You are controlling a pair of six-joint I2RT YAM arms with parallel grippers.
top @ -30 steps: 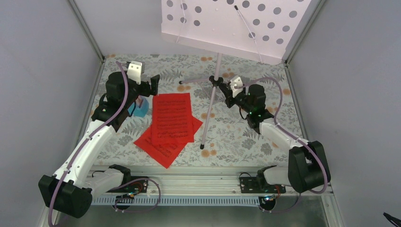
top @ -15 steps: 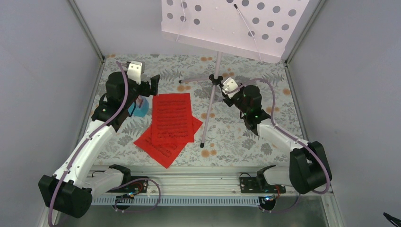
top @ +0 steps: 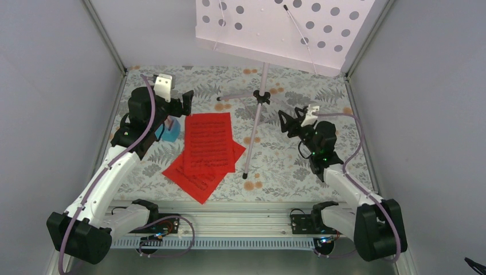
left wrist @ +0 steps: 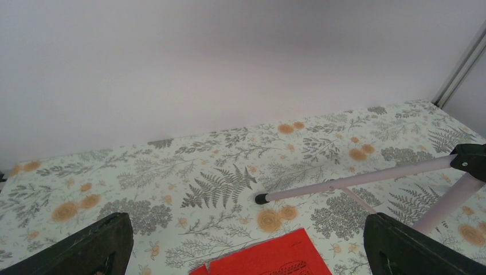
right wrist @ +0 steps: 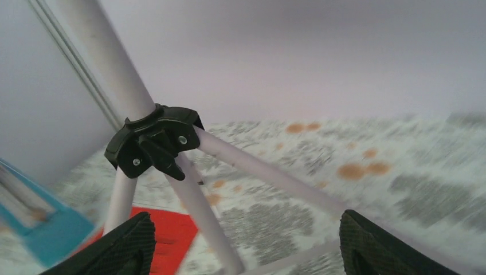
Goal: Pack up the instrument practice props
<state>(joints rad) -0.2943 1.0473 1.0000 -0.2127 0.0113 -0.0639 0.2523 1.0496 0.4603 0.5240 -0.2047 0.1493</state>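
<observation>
Right gripper (top: 288, 122) hangs with its jaws spread and nothing between them, just clear of the pale lilac music stand (top: 269, 40). You see the stand's black leg hub (right wrist: 153, 143) at the gripper's 10 o'clock in the top view, and the tripod is upright on the fern-print tablecloth (top: 298, 166). Your left gripper (top: 184, 103) is spread wide and empty too, with the red sheet-music pages (top: 208, 143) fanned flat on the cloth at its 5 o'clock and the light-blue metronome (top: 170, 129) at its 7 o'clock, partly hidden behind that arm.
</observation>
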